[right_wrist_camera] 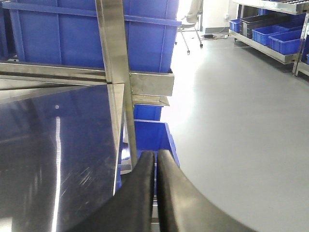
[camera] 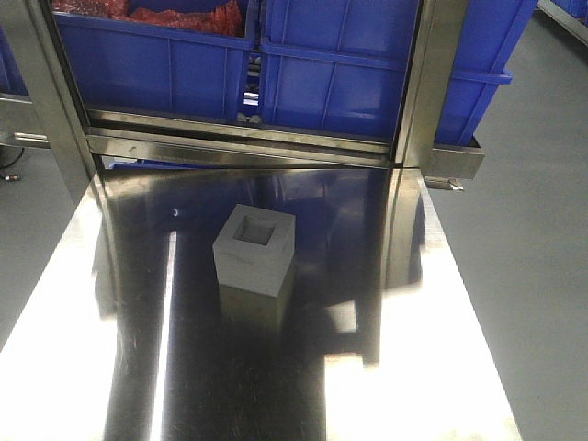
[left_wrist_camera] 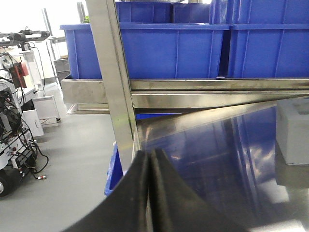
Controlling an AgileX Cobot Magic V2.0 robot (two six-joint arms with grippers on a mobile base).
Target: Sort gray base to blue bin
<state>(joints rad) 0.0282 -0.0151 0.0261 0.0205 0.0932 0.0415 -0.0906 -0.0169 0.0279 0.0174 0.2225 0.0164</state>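
Note:
The gray base (camera: 254, 249) stands on the shiny steel table (camera: 423, 367), near its middle, recess facing up. Its side shows at the right edge of the left wrist view (left_wrist_camera: 292, 130). Blue bins (camera: 335, 78) sit in a row on the steel rack behind the table; they also show in the left wrist view (left_wrist_camera: 169, 48) and the right wrist view (right_wrist_camera: 63, 34). My left gripper (left_wrist_camera: 150, 157) is shut and empty at the table's left edge. My right gripper (right_wrist_camera: 155, 157) is shut and empty at the table's right edge. Neither gripper shows in the front view.
Steel rack posts (camera: 427, 83) (camera: 50, 101) stand at the table's far corners. The far left bin holds red material (camera: 165, 11). Lower blue bins (right_wrist_camera: 152, 140) (left_wrist_camera: 115, 169) sit on the floor beside the table. A wheeled machine with cables (left_wrist_camera: 12, 125) stands left.

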